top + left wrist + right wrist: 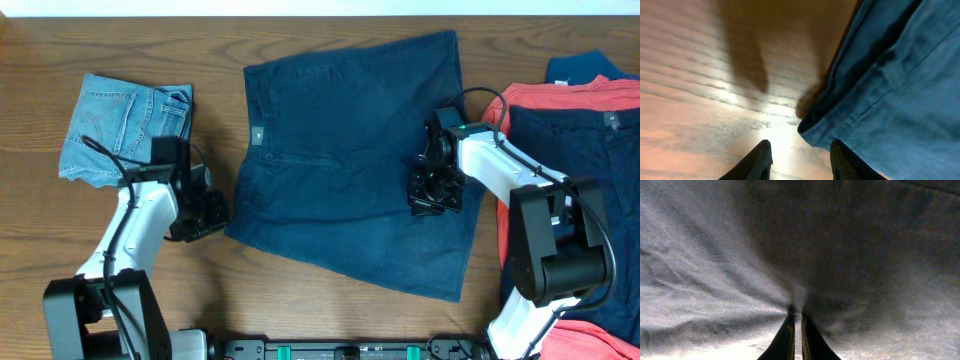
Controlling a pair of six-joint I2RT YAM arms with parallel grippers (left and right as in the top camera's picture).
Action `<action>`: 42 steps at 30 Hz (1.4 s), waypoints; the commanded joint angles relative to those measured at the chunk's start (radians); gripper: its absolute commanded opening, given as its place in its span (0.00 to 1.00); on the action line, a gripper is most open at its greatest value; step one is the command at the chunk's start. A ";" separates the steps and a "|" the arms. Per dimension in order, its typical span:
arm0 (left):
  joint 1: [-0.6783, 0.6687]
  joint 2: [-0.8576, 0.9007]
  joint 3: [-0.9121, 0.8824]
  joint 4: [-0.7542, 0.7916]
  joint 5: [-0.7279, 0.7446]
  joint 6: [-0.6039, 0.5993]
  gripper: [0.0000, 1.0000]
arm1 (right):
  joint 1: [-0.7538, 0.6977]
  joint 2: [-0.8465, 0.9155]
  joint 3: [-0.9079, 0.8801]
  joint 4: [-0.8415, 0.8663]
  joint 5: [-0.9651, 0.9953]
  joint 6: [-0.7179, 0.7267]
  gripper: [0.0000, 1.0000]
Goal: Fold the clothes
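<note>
**A:** Progress check on the folding?

**B:** One item looks done: a light-blue denim garment (120, 125) lies folded into a compact block at the far left of the surface (100, 40). The navy shorts (350, 150) lie spread flat mid-surface with no fold made yet. At the right edge a coral-red garment (560, 100) with a darker navy piece (570, 150) on top waits in a loose heap. My judgement is early to middle stage.

**A:** End effectors?

**B:** The left end effector (800, 162) is released. Its fingers (761, 160) stand apart with bare wood between them, and the shorts' lower-left corner is just beside it, not gripped. The right end effector (797, 340) is clenched on the right half of the shorts. Creases run in toward its tips, so I read it as pinching that cloth.

**A:** Material notes?

**B:** The shorts are matte woven cotton, limp, with a stitched double hem, a slit pocket (310, 160) and a small pale label (257, 137) at the waistband. The outline is roughly a trapezoid. The denim is faded, with visible seams. The surface is wood-grain with a glossy glare.
</note>
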 commanded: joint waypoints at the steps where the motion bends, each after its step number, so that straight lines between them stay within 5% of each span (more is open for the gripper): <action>1: 0.002 0.003 -0.053 0.045 0.021 0.006 0.39 | -0.002 0.050 -0.044 0.004 0.172 0.018 0.08; 5: 0.002 0.003 -0.098 0.102 0.028 0.006 0.37 | -0.002 0.050 -0.044 0.004 0.172 0.018 0.08; 13: 0.002 0.003 -0.100 0.174 -0.005 0.006 0.06 | -0.002 0.049 -0.044 0.003 0.176 0.018 0.08; 22: 0.002 0.003 -0.048 0.116 -0.033 0.034 0.08 | -0.003 0.050 -0.044 0.002 0.198 0.018 0.08; 25: 0.002 0.003 -0.026 0.040 0.017 0.066 0.21 | -0.003 0.050 -0.044 0.003 0.198 0.018 0.08; 27: 0.002 0.003 -0.026 -0.001 0.071 0.066 0.39 | -0.003 0.050 -0.044 0.003 0.198 0.018 0.08; 29: 0.001 0.003 -0.032 -0.018 0.093 0.053 0.45 | -0.004 0.050 -0.044 0.003 0.198 0.018 0.08; 35: 0.000 0.003 -0.082 0.034 0.102 0.005 0.43 | -0.005 0.050 -0.044 0.003 0.198 0.018 0.09; 42: 0.000 0.011 -0.116 0.090 0.101 0.001 0.28 | -0.005 0.050 -0.044 0.003 0.198 0.019 0.09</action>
